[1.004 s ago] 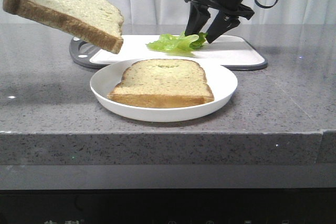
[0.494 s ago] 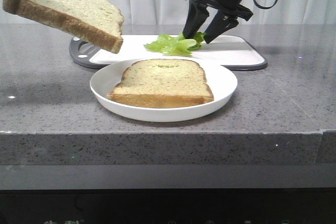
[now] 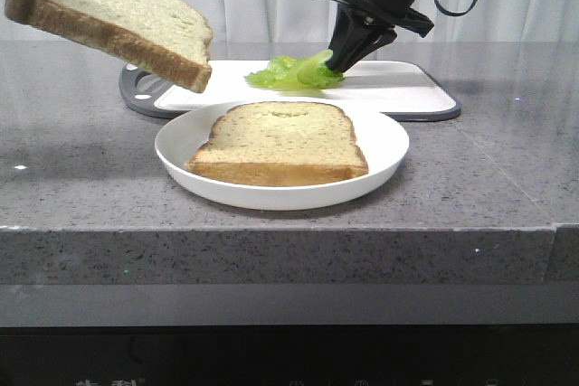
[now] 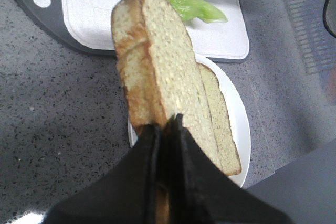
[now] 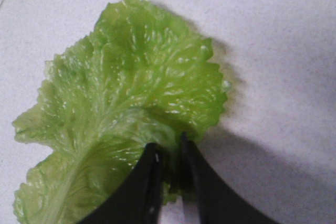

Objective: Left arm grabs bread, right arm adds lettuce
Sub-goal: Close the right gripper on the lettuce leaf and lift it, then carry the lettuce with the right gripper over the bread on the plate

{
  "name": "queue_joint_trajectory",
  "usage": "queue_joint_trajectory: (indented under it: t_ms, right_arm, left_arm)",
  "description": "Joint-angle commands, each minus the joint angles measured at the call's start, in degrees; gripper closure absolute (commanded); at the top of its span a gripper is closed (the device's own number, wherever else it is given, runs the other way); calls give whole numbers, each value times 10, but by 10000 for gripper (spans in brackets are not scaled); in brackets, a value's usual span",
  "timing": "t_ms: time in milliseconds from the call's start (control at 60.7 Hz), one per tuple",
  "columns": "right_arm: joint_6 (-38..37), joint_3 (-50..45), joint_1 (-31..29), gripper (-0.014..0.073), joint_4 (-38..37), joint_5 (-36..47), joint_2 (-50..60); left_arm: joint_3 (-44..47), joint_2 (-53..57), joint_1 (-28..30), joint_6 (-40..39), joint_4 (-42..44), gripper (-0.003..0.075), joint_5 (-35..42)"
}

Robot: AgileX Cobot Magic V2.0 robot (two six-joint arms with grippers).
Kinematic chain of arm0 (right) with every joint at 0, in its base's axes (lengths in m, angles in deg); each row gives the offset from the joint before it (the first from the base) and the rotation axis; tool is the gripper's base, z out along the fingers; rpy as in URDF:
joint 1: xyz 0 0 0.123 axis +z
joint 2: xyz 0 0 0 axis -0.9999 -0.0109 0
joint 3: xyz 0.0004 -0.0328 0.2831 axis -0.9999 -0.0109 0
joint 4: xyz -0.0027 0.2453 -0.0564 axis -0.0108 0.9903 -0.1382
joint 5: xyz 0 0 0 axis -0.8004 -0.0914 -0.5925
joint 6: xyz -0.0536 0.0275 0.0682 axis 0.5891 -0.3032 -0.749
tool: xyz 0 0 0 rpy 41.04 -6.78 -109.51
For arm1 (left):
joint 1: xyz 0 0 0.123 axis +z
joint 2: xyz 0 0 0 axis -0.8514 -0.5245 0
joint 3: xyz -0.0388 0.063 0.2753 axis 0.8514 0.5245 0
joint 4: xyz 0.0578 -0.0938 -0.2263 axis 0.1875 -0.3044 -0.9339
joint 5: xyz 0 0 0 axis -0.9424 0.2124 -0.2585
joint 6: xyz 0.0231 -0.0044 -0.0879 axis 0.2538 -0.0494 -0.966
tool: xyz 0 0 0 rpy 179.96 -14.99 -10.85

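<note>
Grey speckled worktop point(image 3: 81, 196) runs before a pale curtain, carrying a white cutting board point(image 3: 398, 89) toward its far edge and a white plate point(image 3: 380, 146) nearer the front edge, at centre. The lettuce point(image 3: 294, 71) lies on the board's left half, its long axis running along the far edge, leafy end toward the right. The right gripper point(image 3: 348, 53) stands at that right-hand end with fingers pressed together on the leaf; the right wrist view confirms the pinch on the leaf's ruffled part, the pale stem running away from the fingertips point(image 5: 152, 169). The leaf therefore extends leftward from the gripper, toward the plate side. On the plate sits a thinner, paler slice point(image 3: 280, 144), lying flat and uncovered; it is judged the landing place, lying forward of and slightly left of the gripper. The bread point(image 3: 109, 17) is held aloft over the worktop's left portion, tilted, its lower corner clear of the plate rim; the left gripper point(image 4: 167, 129) is clamped on its crust edge. Judgement: the coming move turns on carrying the leaf forward off the board to the plated slice, the right arm being the nearer. The raised bread appears clear of that path.
</note>
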State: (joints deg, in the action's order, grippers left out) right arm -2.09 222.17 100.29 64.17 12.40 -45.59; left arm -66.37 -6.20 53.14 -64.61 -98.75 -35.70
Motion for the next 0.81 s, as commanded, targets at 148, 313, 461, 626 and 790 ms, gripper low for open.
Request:
queue_joint_trajectory:
  t_ms: [148,313,461,626,790]
  right_arm:
    - [2,19,-9,652,18,0,37]
    - [2,19,-26,652,35,-17,45]
    - [2,19,-43,652,67,-26,65]
    - [2,19,-54,652,70,-40,97]
    - [3,19,-58,652,70,-64,126]
  left_arm:
    - [-13,19,1,2,-32,739,15]
    - [-13,19,1,2,-32,739,15]
    - [-13,19,1,2,-32,739,15]
    - [-13,19,1,2,-32,739,15]
    - [-13,19,1,2,-32,739,15]
